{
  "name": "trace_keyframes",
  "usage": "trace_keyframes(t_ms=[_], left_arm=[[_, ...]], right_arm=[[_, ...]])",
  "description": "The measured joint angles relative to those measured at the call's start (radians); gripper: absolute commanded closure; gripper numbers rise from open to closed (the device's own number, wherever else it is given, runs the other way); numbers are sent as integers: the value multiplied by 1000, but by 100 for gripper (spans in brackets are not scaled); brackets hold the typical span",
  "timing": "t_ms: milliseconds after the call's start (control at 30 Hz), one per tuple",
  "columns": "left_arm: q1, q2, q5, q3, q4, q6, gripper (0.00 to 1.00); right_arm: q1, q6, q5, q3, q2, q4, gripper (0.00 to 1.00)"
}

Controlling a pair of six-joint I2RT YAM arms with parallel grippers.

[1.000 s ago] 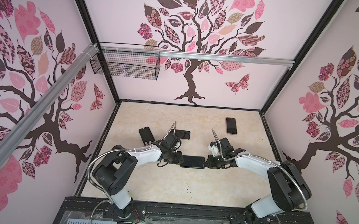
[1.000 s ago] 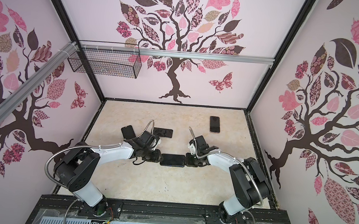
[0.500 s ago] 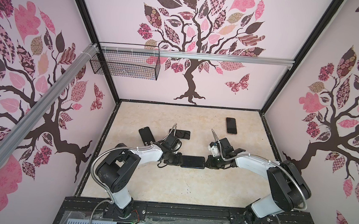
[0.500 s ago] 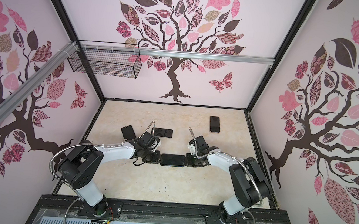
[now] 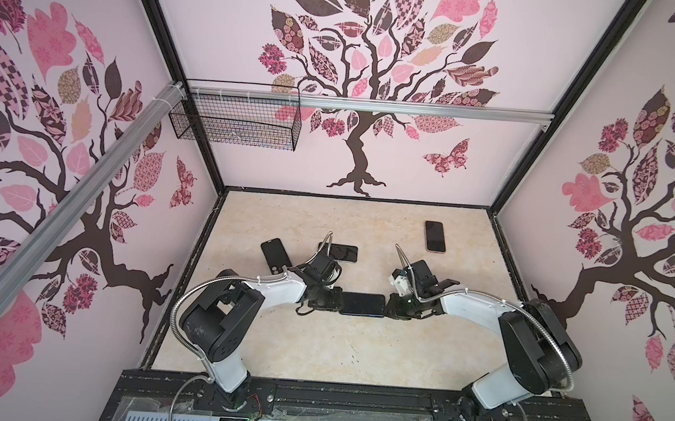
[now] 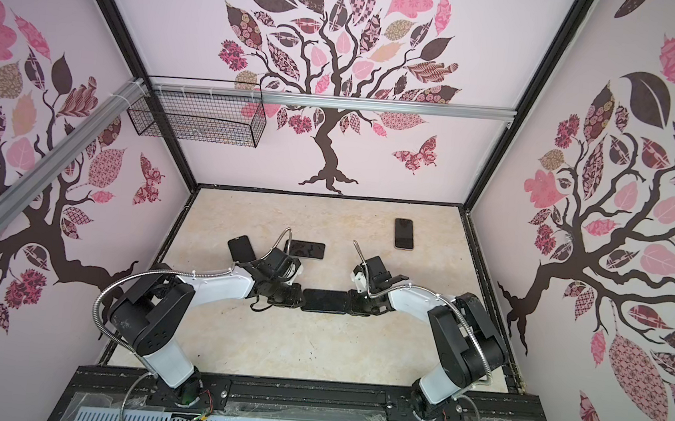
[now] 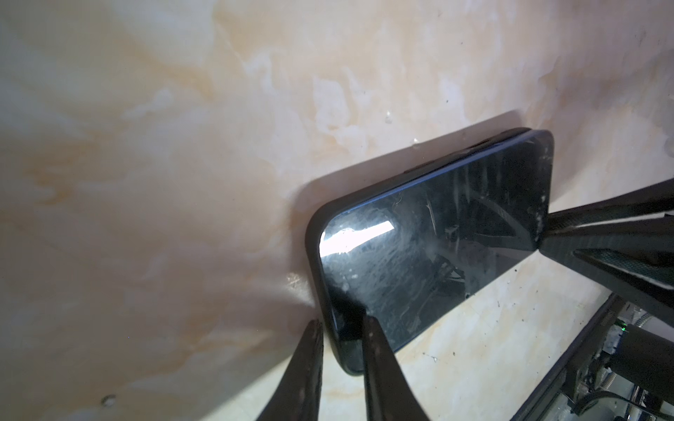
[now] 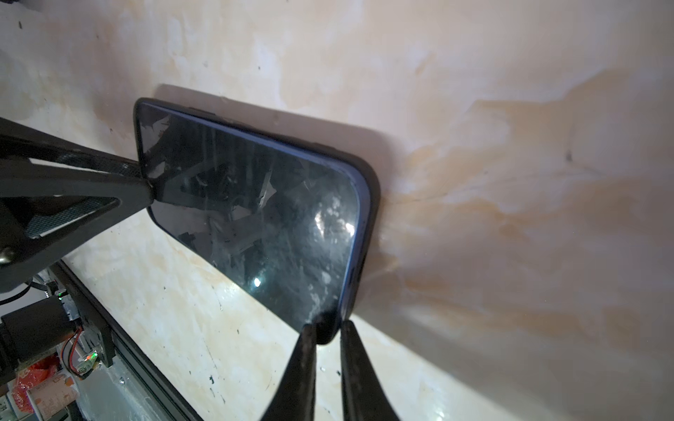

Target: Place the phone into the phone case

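Phone (image 7: pixel 437 237) in phone case (image 7: pixel 313 248), table (image 5: pixel 315 351) centre. Left gripper (image 7: pixel 341 320) newly narrowed onto one corner; right gripper (image 8: pixel 328 324) pinching the opposite. Seating probably underway.

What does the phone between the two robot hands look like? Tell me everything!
The phone is a flat, dark slab with a glossy, smudged screen facing up and a bluish edge, wrapped by a black case. It runs sideways between the arms; the left gripper and right gripper each pinch one short end.
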Motion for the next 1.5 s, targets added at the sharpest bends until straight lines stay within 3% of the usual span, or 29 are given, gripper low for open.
trace_keyframes(t_ms=[900, 1500], left_arm=[[3, 5, 2, 0, -2, -7, 80], [5, 5, 4, -2, 4, -10, 80]], right_arm=[[10, 3, 10, 50, 60, -38, 87], [96, 3, 181, 122, 82, -132, 84]])
